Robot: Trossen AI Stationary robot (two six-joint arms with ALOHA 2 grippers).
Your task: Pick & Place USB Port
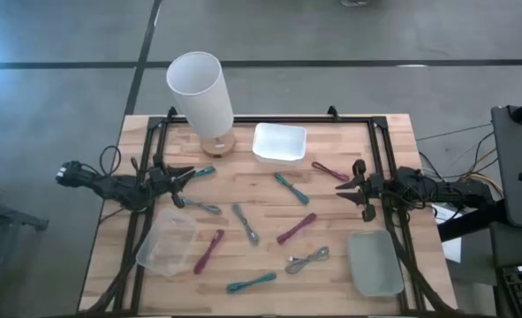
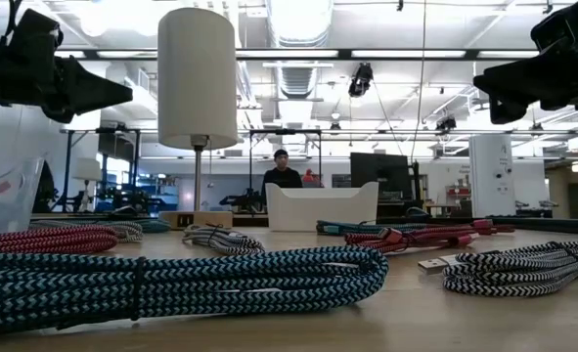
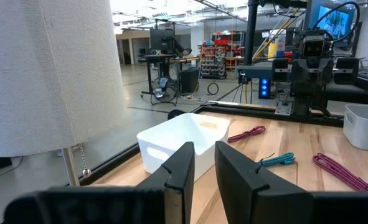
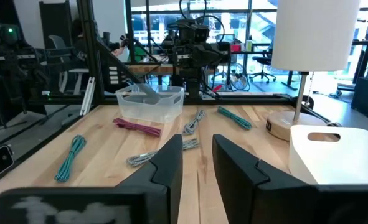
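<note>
Several bundled USB cables lie flat on the wooden table: teal ones (image 1: 291, 188) (image 1: 251, 283), maroon ones (image 1: 297, 228) (image 1: 209, 251) (image 1: 329, 170) and grey ones (image 1: 246, 223) (image 1: 307, 259). A white bin (image 1: 278, 143) stands at the far edge, between the arms. My left gripper (image 1: 188, 176) hovers above the table's left side near a teal cable (image 1: 204, 171); its fingers (image 3: 182, 167) show a narrow gap with nothing between them. My right gripper (image 1: 344, 186) hovers at the right side near the maroon cable, also narrowly open (image 4: 198, 163) and empty.
A white-shaded lamp (image 1: 200, 93) on a wooden base stands at the far left, beside the white bin. A clear plastic container (image 1: 166, 245) sits near left and a grey-green tray (image 1: 374, 262) near right. A black frame (image 1: 269, 119) runs around the table. A person (image 2: 282, 174) sits in the room beyond.
</note>
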